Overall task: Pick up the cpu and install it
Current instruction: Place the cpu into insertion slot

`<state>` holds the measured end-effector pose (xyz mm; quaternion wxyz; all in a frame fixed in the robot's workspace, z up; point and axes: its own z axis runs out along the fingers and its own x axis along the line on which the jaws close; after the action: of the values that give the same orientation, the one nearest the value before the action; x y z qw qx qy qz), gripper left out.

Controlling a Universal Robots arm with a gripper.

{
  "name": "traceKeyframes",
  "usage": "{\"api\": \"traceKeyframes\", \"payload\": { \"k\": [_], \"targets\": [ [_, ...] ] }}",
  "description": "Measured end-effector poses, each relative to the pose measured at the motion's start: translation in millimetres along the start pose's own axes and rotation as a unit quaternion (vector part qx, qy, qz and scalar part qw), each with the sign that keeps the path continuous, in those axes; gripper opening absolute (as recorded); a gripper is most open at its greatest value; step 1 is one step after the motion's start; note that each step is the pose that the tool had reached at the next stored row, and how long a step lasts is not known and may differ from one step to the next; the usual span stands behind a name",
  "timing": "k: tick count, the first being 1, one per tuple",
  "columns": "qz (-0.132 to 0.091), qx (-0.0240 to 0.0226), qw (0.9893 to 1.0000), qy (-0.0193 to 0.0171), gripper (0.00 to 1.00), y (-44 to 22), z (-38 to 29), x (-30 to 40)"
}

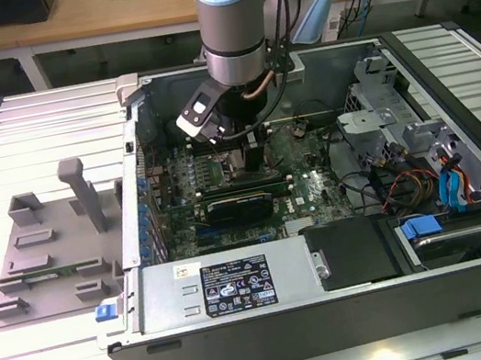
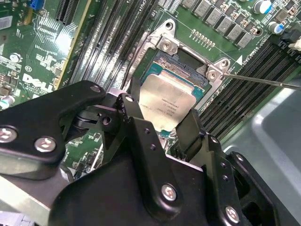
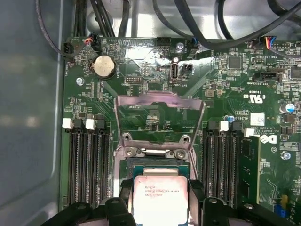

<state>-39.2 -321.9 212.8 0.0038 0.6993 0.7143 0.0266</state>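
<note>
At the exterior view's left, a grey fixture plate [image 1: 45,261] with upright blocks lies on the slatted white table [image 1: 33,114]. Right of it, taking up the middle and right of the frame, sits an open computer case [image 1: 356,309] with its green motherboard [image 1: 317,190] exposed. The arm [image 1: 234,13] comes down from the upper middle of the frame, and its hand [image 1: 252,152] is low inside the case, over the board. Blue-tabbed drive bays [image 1: 450,232] fill the case's lower right corner.

In the second wrist view the hand [image 2: 162,120] is closed on the cpu [image 2: 167,101]. One black finger [image 2: 134,110] presses one edge and the other finger presses the opposite edge, so the chip sits squarely between them. It is held just over the socket [image 2: 186,63], partly covering the opening; I cannot tell whether it touches the socket.

In the first wrist view the socket's metal load frame [image 3: 160,101] stands tipped up and open beyond the cpu [image 3: 161,195], with rows of black memory slots [image 3: 87,160] on either side.

The cpu is a flat square with a dull, shiny silver lid bearing small dark print and a thin pale rim around it.
</note>
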Motion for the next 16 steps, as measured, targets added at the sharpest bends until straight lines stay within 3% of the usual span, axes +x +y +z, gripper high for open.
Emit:
{"api": "traceKeyframes", "payload": {
  "k": [3,6,16],
  "targets": [
    [0.0,-0.0001,1.0,0.0002,0.55,-0.1,1.3,2.7],
    [0.0,0.0001,1.0,-0.0014,0.55,-0.5,5.8,2.6],
    [0.001,0.0,1.0,-0.0016,0.55,-2.0,14.0,3.0]
  ]
}}
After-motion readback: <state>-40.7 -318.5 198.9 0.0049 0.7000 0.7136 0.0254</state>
